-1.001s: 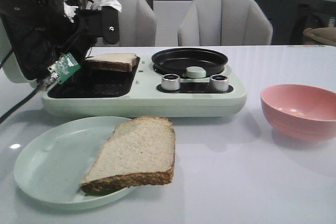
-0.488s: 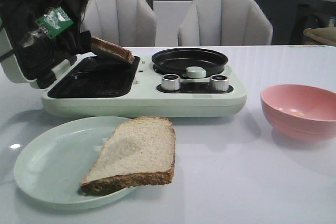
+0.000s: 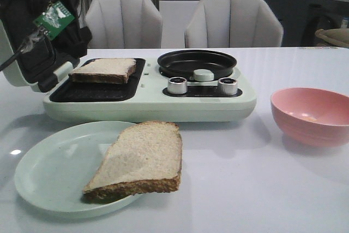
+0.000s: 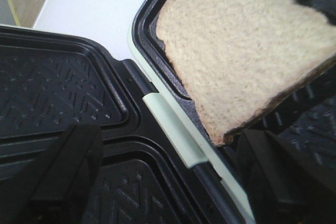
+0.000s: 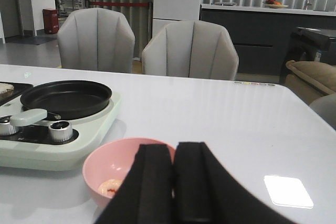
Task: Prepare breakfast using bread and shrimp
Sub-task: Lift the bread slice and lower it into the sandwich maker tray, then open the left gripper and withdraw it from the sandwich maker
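a: half a second earlier the first bread slice (image 3: 103, 70) was being held tilted above the sandwich press plate (image 3: 82, 92); now it is seen lying flat on that plate, and the left gripper (image 4: 157, 177) has been drawn up and back toward the open lid (image 3: 24, 53).

b: is anything kept in that gripper?

a: nothing is. in the left wrist view its two fingers (image 4: 65, 174) are spread wide apart with only the ribbed plates between them, and the slice lies clear of them (one corner hangs past the plate's edge in that view).

b: and the right gripper (image 5: 173, 182)?

a: its fingers are pressed together with nothing between them. it is held level, short of the pink bowl (image 3: 311, 114), where the shrimp (image 5: 111, 185) is seen lying on the bottom.

b: so which step is in hand?

a: the loading of the press is judged to be under way: one slice is placed, and the second bread slice (image 3: 140, 159) is left on the pale green plate (image 3: 43, 173) in front of the breakfast maker (image 3: 163, 107). the frying pan (image 3: 196, 63) is unused.

b: what is called for next?

a: probably the shrimp must be fetched, so the right fingers would first have to be parted, then lowered into the bowl around a small curled target. the order cannot be known from here.
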